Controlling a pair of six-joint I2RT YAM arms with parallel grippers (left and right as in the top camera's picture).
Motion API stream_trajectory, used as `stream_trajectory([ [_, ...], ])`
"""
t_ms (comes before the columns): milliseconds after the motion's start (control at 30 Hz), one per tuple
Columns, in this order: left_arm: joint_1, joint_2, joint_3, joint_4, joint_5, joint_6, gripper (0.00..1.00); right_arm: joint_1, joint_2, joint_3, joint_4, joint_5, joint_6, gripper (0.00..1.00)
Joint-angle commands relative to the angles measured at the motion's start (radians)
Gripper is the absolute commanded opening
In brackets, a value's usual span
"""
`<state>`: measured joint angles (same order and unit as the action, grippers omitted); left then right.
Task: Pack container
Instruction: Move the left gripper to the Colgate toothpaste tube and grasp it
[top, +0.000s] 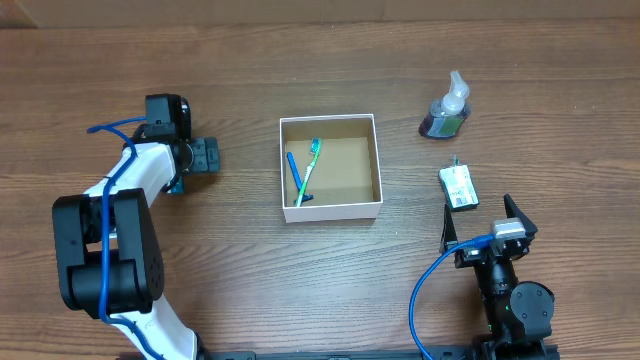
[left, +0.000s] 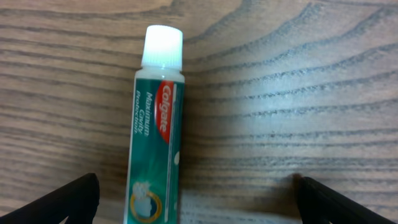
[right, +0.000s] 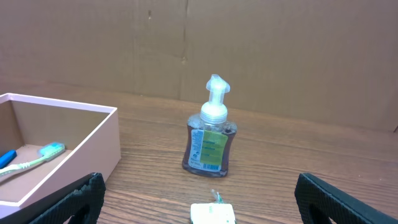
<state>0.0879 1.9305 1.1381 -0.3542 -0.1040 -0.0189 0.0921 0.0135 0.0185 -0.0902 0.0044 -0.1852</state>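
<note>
The container (top: 379, 160), a square white-walled box with a brown floor, sits mid-table and holds a green toothbrush (top: 311, 165) and a blue razor (top: 296, 175). It also shows in the right wrist view (right: 74, 146). My left gripper (top: 196, 160) is left of the box, open, pointing down over a green Colgate toothpaste tube (left: 155, 143) that lies between its fingers (left: 199, 202), nearer the left one. In the overhead view the tube is mostly hidden under the arm. My right gripper (top: 483, 222) is open and empty, just in front of a small white-and-green packet (top: 459, 187).
A pump soap bottle (top: 445, 110) with dark liquid stands at the back right, also seen in the right wrist view (right: 210, 140). The packet (right: 212, 214) lies just beyond the right fingers (right: 199, 202). A cardboard wall stands behind the table.
</note>
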Motion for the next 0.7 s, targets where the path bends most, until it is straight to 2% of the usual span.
stream_trajectory([
  [0, 0.025, 0.053, -0.006, 0.006, 0.034, 0.014, 0.93, -0.005, -0.011, -0.011, 0.006, 0.001, -0.006, 1.0],
  [33, 0.03, 0.054, -0.006, 0.007, 0.034, 0.012, 0.87, -0.005, -0.011, -0.011, 0.006, 0.0, -0.006, 1.0],
  [67, 0.037, 0.055, -0.006, 0.008, 0.035, 0.011, 0.72, -0.005, -0.011, -0.011, 0.006, 0.001, -0.006, 1.0],
  [100, 0.043, 0.055, -0.006, 0.008, 0.034, 0.007, 0.65, -0.005, -0.011, -0.011, 0.006, 0.0, -0.006, 1.0],
  [133, 0.049, 0.054, -0.006, 0.007, 0.035, 0.004, 0.53, -0.005, -0.011, -0.011, 0.006, 0.001, -0.006, 1.0],
  [400, 0.093, 0.054, -0.006, -0.011, 0.056, -0.003, 0.14, -0.005, -0.011, -0.011, 0.006, 0.001, -0.006, 1.0],
  [467, 0.095, 0.054, -0.006, -0.011, 0.066, -0.019, 0.11, -0.005, -0.011, -0.011, 0.006, 0.001, -0.006, 1.0],
  [667, 0.095, 0.05, 0.007, -0.011, 0.233, -0.023, 0.14, -0.005, -0.011, -0.011, 0.006, 0.001, -0.006, 1.0],
])
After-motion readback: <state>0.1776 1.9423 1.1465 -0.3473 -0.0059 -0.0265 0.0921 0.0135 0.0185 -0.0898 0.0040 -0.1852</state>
